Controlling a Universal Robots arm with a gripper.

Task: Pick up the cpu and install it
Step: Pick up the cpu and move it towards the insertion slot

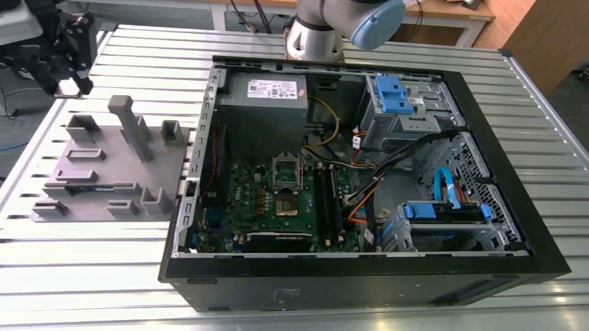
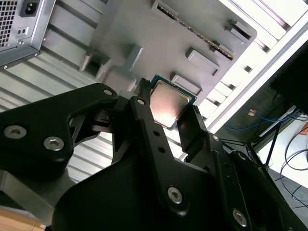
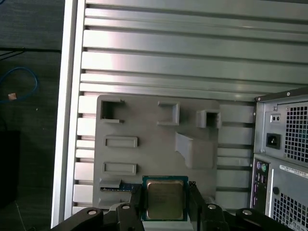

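Right, fingers (image 3: 137, 204) clenched on the cpu (image 3: 164, 198), one on each of two opposite edges. Metal lid faces the cameras in both wrist views, thin green rim showing round it.

Handling (my read):
- Light, flat, fully stiff, so no sag in the grip.
- Lid looks smooth, prob. slippery. Edges are the place to hold, as the fingers do now.
- Underside contacts likely fragile: no squeezing across the faces, no knocks.

Position: cpu is held up off the grey holder plate (image 3: 154, 159), near the plate's edge. A memory stick (image 3: 126, 186) lies in a slot just beside it. In the exterior view the gripper (image 1: 70, 84) hangs over the slatted counter (image 1: 92, 276) at the exterior view's left, by the plate's far end. The open PC case (image 1: 368, 279) and its motherboard (image 1: 262, 200) are well apart from it.

Writing:
- Faint marks on the cpu lid, not legible.
- White label on the power supply (image 1: 267, 93), print too small to make out.
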